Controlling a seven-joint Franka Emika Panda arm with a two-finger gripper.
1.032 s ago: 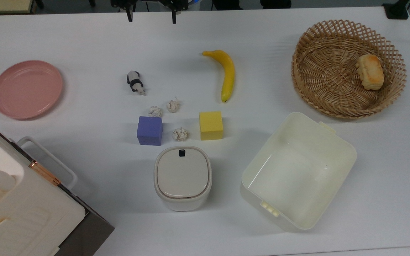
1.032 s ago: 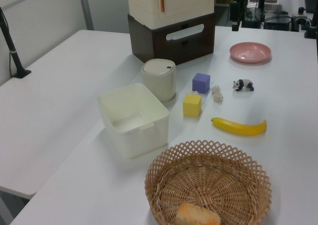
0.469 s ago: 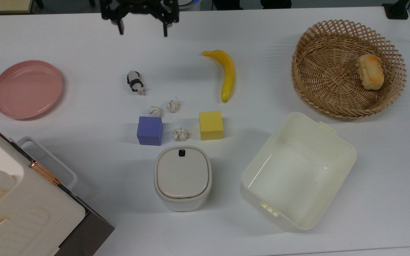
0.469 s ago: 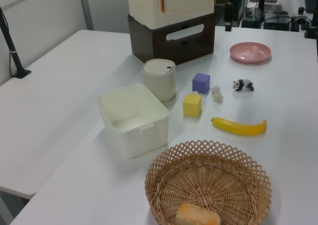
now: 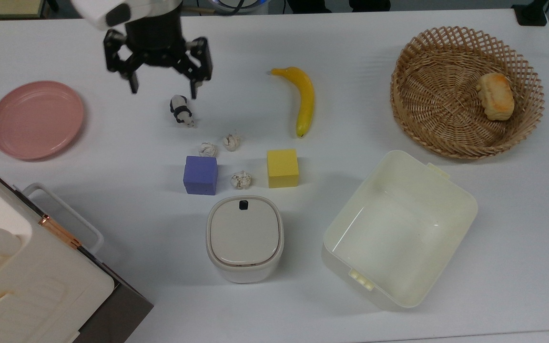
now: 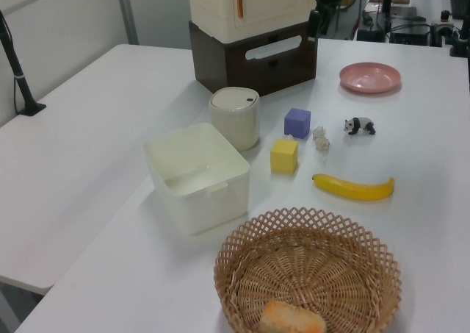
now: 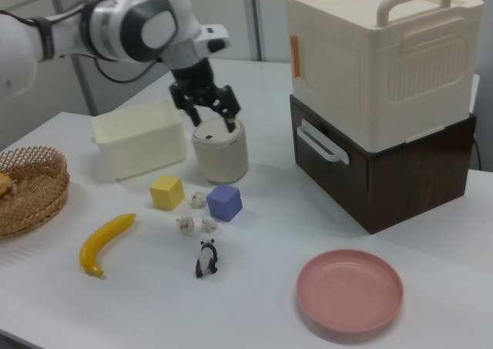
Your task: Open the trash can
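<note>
Nothing of the task is completed: the trash can (image 5: 245, 239) is found lidded on the tabletop (image 5: 112, 200); the gripper (image 5: 162, 92) is held wide, empty, well apart above the panda toy (image 5: 181, 110).

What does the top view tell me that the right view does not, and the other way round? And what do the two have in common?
The top view gives the tub's bare inside from above and the bread lying in the basket. The right view gives the arm's white body and the sides of the big white box standing on the brown cabinet. Both share the trash can with its lid shut, the open gripper, the panda, the purple cube, the yellow cube, the banana and the pink plate.
</note>
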